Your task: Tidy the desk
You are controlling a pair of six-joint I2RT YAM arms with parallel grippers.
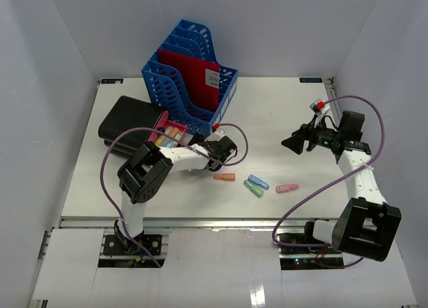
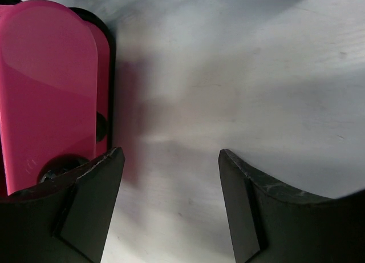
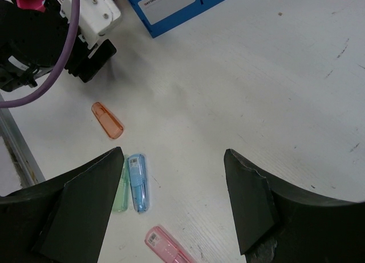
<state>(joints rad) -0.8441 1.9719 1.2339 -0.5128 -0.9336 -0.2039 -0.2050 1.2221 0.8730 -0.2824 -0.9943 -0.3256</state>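
Observation:
The white desk (image 1: pixel 281 107) carries several small translucent cases lying loose near its front: orange (image 1: pixel 224 177), blue (image 1: pixel 258 182), green (image 1: pixel 253 189) and pink (image 1: pixel 287 188). My left gripper (image 1: pixel 215 154) hovers low beside a pink box (image 1: pixel 170 133) that has several coloured pieces in it. In the left wrist view this gripper (image 2: pixel 171 154) is open over bare desk (image 2: pixel 245 86), the pink box just to its left. My right gripper (image 1: pixel 292 143) is raised at the right, open (image 3: pixel 174 154) and empty, above the blue case (image 3: pixel 137 182), green case (image 3: pixel 120 194) and pink case (image 3: pixel 168 247); the orange case (image 3: pixel 107 120) lies farther off.
A blue slotted file rack (image 1: pixel 190 81) holding a red folder (image 1: pixel 197 77) stands at the back centre-left. A black drawer unit stands at the left, the pink box being its pulled-out drawer. White walls close in the desk; a metal rail (image 1: pixel 221 221) runs along the front.

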